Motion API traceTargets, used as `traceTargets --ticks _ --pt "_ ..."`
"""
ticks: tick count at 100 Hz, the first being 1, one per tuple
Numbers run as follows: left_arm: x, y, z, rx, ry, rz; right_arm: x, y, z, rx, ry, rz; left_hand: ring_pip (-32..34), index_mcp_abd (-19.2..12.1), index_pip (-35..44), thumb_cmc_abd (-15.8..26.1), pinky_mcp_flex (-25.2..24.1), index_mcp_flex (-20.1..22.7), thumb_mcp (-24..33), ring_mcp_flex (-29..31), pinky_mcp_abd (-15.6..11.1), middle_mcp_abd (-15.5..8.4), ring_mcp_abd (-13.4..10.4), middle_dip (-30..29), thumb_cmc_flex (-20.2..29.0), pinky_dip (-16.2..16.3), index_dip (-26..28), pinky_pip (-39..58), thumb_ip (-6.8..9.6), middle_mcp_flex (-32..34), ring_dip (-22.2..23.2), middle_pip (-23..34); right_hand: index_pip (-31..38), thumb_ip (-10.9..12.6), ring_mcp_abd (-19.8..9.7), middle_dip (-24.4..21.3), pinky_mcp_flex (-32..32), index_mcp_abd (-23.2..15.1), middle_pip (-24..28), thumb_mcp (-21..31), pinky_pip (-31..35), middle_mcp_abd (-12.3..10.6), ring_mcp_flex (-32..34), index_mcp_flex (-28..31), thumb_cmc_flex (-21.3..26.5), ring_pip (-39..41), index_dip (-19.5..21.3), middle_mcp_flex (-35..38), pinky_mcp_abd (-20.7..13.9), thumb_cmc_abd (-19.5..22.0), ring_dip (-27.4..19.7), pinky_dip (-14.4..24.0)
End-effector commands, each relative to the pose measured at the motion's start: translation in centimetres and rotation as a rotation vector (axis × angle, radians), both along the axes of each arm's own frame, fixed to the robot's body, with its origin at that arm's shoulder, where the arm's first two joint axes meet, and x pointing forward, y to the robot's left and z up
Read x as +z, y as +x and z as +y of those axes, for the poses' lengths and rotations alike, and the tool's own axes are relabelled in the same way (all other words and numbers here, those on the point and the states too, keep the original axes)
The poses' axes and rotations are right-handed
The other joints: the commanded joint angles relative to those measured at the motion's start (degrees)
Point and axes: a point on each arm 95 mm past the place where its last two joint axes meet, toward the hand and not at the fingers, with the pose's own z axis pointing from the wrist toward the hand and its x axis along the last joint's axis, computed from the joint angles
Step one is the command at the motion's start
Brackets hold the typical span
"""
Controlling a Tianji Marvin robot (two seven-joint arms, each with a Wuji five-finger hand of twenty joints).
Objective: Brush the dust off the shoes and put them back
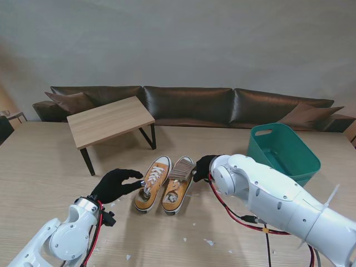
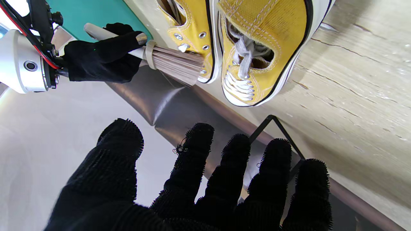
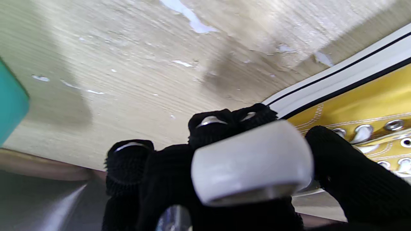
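Sneakers point(image 1: 164, 184) lie side by side on the table point(image 1: 39, 167), toes pointing away from us. Our right hand point(image 1: 202, 167) grips the brush point(image 1: 182, 169), bristles on the right sneaker's toe. Our left hand point(image 1: 114, 184) hovers beside them, fingers spread, holding nothing.

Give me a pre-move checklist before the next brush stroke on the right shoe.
1. Right robot hand gripping brush: ok, fingers closed around the handle.
2. Bristles on the right shoe: ok, they lie against it in the left wrist view.
3. Left robot hand free: ok, open, holding nothing, beside the left shoe.
4. Shoes upright, side by side: ok.
5. Right shoe steadied against sliding: not ok, nothing holds it.
6. Dust remaining on shoes: cannot tell.
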Motion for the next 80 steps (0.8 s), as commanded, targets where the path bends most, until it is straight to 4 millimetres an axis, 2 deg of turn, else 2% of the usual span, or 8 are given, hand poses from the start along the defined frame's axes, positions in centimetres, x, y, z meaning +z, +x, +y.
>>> traceTargets --ticks 1,25,45,80 --pt "-0.2 0.0 -0.2 -0.011 0.002 0.018 -0.1 -0.1 -1.0 -0.007 -0.019 0.01 0.38 -0.17 -0.01 2.57 -0.13 0.74 -0.79 1.96 1.0 0.59 1.25 0.42 0.84 0.94 0.1 -1.24 2.53 0.31 0.7 0.03 -0.03 2.77 -10.42 0.69 26.7 3.04 4.95 1.51 5.68 -2.65 -1.12 2.31 -0.1 3.4 0.77 5.4 -1.25 4.52 -0.41 -0.47" --pt "-0.2 0.0 -0.1 -0.011 0.003 0.016 0.5 -0.3 -1.9 0.013 -0.058 0.012 0.41 -0.01 0.04 2.62 -0.11 0.84 -0.78 2.0 1.0 0.55 1.28 0.43 0.88 0.95 0.12 -1.23 2.54 0.43 0.71 0.07 -0.04 2.78 -10.89 0.63 26.68 2.64 4.54 1.08 5.51 -3.04 -1.09 1.88 -0.2 3.11 0.79 5.33 -1.54 4.84 -0.51 -0.61" --pt "-0.2 0.0 -0.1 -0.01 0.003 0.014 1.8 -0.1 -2.3 0.006 -0.064 -0.012 0.41 0.06 0.06 2.71 -0.13 0.91 -0.77 2.01 1.02 0.68 1.38 0.44 0.9 0.95 0.14 -1.25 2.54 0.46 0.71 0.07 -0.01 2.82 -11.0 0.66 26.68 2.51 4.35 0.91 5.51 -3.11 -1.08 1.77 -0.14 3.06 0.79 5.36 -1.71 4.92 -0.52 -0.67" --pt "-0.2 0.0 0.0 -0.013 0.003 0.015 4.1 -0.5 -1.0 -0.038 0.051 -0.086 0.39 0.04 0.0 2.7 -0.15 0.8 -0.85 1.97 1.06 0.64 1.36 0.42 0.85 0.94 0.11 -1.27 2.53 0.33 0.7 0.02 0.03 2.74 -10.62 0.78 26.68 2.89 4.16 1.32 5.67 -2.77 -1.1 1.76 0.02 3.27 0.69 5.37 -1.28 4.59 -0.49 -0.64"
